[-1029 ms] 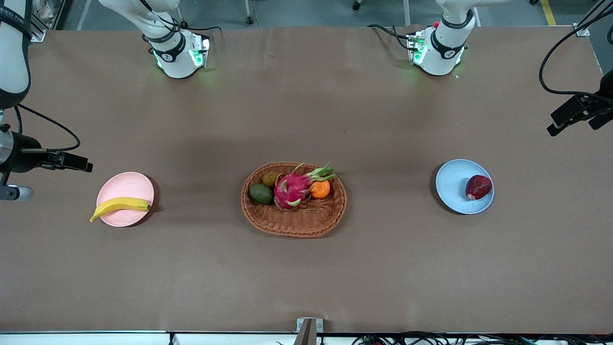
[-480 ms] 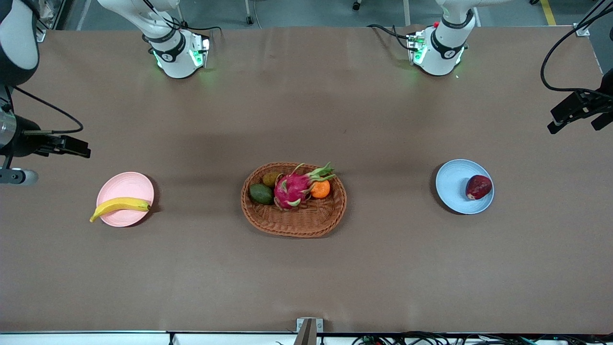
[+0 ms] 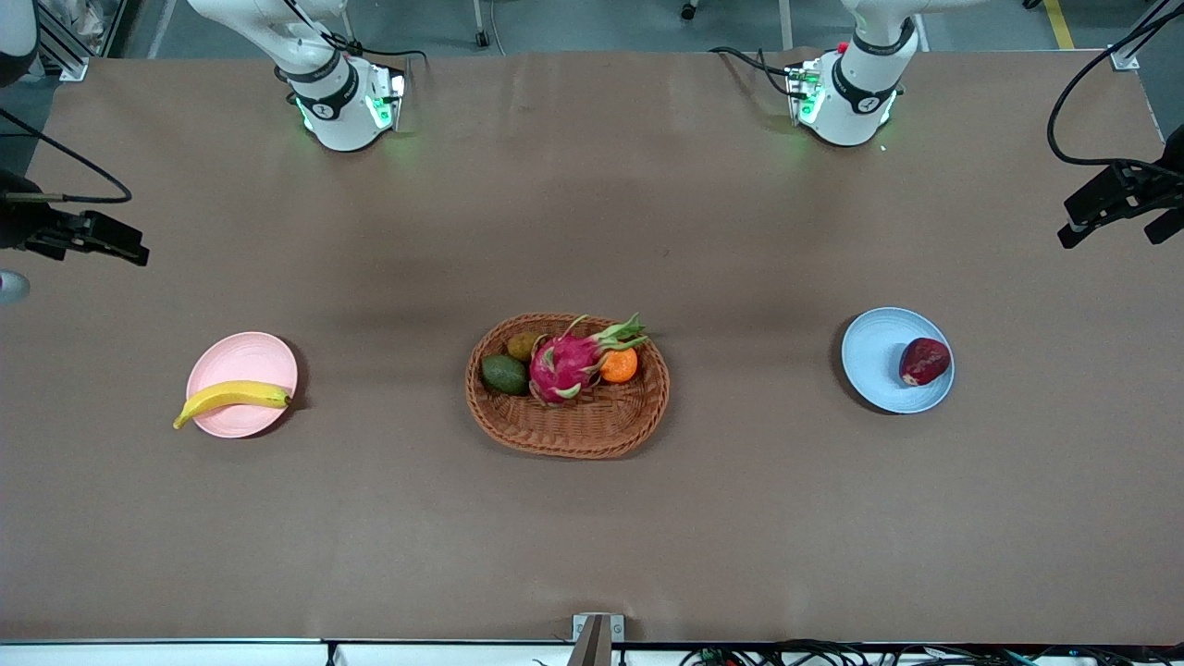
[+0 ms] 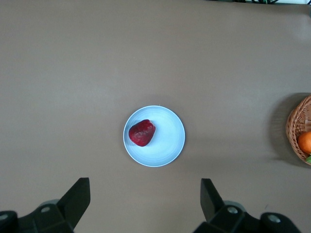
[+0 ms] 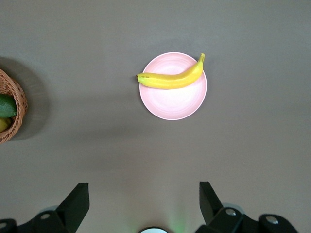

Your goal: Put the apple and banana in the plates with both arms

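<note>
Yellow banana [image 3: 231,396] is lying across the pink plate [image 3: 242,356], its yellow tip sticking out past the rim toward the right arm's end of the table; the dark tip is sitting at the rim on the basket side. Maroon apple [image 3: 924,361] is sitting inside the blue plate [image 3: 874,356], off-centre toward the left arm's end, touching nothing but the plate. Both fruits look placed, so the task is reading as done or nearly so.

Right gripper [image 5: 141,201] is hanging high over the table at the right arm's end, fingers spread wide, holding nothing. Left gripper [image 4: 143,199] is likewise up over the table at the left arm's end, fingers wide apart and empty.

Handling guess: the banana is probably light, soft-skinned and bruising easily, so a gentle pinch across the mid-body, at right angles to its length, looks best; the curve could make it roll. The apple is likely firmer and a bit heavier, lumpy, with smooth skin that may slip; taking hold across its widest part from above looks safest.

Wicker basket [image 3: 592,430] mid-table is holding the dragon fruit [image 3: 566,363], orange [image 3: 619,366] and a green fruit [image 3: 504,374], all well apart from both plates.
</note>
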You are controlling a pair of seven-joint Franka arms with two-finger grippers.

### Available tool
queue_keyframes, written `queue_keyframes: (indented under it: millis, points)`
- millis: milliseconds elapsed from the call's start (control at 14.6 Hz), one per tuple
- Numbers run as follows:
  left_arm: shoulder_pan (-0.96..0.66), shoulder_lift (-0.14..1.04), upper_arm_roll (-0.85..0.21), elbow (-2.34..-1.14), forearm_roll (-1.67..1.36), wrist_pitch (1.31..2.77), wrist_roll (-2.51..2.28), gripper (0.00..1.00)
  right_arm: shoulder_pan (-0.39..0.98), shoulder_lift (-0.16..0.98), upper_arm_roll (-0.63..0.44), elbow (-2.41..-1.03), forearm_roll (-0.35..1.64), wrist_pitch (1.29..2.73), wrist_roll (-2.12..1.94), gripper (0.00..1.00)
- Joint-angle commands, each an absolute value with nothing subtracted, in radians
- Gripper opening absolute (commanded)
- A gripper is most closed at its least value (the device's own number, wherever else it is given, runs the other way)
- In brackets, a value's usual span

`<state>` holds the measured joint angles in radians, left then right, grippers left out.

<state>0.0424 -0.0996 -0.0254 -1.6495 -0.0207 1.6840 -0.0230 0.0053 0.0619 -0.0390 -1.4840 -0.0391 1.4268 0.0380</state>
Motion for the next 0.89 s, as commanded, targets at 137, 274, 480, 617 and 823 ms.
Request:
queue_keyframes:
  millis: [137,274,480,617,823]
  points:
    - [0.041,-0.095,-0.028,-1.629,-0.017,1.658,-0.011,1.0,0.008,-0.075,-0.049,-1.605,-0.025,1.431,0.046,1.0]
    - [0.041,-0.095,-0.028,-1.629,-0.015,1.638,-0.009,1.0,0.008,-0.092,-0.055,-1.605,-0.023,1.424,0.046,1.0]
    - [0.041,-0.094,-0.028,-1.629,-0.015,1.637,-0.009,1.0,0.009,-0.101,-0.055,-1.601,-0.021,1.424,0.046,1.0]
    - [0.041,-0.095,-0.028,-1.629,-0.014,1.635,-0.011,1.0,0.003,-0.107,-0.063,-1.6,0.02,1.424,0.038,1.0]
    - [0.04,-0.094,-0.029,-1.629,-0.014,1.637,-0.014,1.0,0.003,-0.115,-0.086,-1.6,0.029,1.425,0.031,1.0]
